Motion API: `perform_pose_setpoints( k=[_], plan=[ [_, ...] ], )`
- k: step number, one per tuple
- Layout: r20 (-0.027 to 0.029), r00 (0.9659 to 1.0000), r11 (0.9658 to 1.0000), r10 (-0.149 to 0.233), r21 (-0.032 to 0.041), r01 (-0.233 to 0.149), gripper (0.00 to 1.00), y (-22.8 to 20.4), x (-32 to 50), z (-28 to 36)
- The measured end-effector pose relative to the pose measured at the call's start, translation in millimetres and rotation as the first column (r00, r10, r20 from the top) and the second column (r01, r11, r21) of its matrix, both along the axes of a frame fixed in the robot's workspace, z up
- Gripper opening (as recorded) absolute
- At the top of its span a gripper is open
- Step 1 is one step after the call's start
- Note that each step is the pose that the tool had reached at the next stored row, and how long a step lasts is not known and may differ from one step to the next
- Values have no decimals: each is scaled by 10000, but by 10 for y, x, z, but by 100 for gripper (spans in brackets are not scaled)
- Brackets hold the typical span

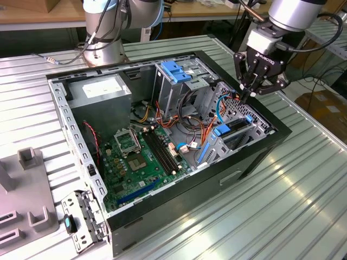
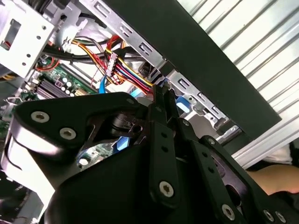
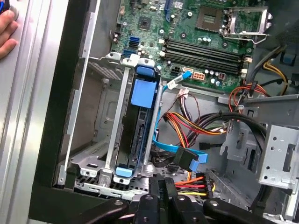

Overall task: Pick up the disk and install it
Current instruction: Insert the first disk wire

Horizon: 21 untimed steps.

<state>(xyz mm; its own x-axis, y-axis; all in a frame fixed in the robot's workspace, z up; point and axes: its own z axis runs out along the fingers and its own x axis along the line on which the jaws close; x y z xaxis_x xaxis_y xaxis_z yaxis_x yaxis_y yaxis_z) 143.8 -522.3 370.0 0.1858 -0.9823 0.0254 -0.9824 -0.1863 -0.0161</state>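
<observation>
On the ribbed table [image 1: 303,184], the disk [image 3: 140,126] is sitting in its bay; my claw [image 1: 248,93] is hovering nearly closed on a cable, above the case [image 1: 238,162] edge.

The disk [image 3: 140,126] wears glossy blue plastic rails, the gripper [image 1: 250,93] is matt black metal, and the surface [image 1: 282,206] is ribbed shiny metal.

The gripper [image 2: 161,95], black and bolted, looms large in the second wrist view, its fingers [image 2: 164,109] nearly closed on a cable. Just beyond their tips runs a bundle of red, yellow and black wires [image 2: 124,70] with a white plug. A green board [image 2: 51,86] lies behind, the black case wall [image 2: 205,51] runs alongside, ribbed table [image 2: 257,32] beyond.
</observation>
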Motion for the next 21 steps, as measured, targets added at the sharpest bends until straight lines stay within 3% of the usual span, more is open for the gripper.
perform_pose_setpoints(
  k=[3, 6, 7, 9, 13, 15, 21],
  plan=[
    [-1, 10000, 10000, -48, 49, 48, 17, -16, -19, -1],
    [-5, 10000, 9997, -51, 255, 51, 17, -59, -22, -2],
    [-11, 10000, 9996, -69, 275, 69, 17, -74, -23, -4],
    [-24, 9999, 9995, -169, 279, 170, 17, -114, -24, -14],
    [-27, 9988, 9984, -491, 282, 492, 17, -145, -23, -42],
    [-30, 9972, 9968, -751, 278, 751, 17, -147, -24, -52],
    [-32, 9965, 9961, -840, 280, 841, 17, -151, -116, -62]
  ],
)
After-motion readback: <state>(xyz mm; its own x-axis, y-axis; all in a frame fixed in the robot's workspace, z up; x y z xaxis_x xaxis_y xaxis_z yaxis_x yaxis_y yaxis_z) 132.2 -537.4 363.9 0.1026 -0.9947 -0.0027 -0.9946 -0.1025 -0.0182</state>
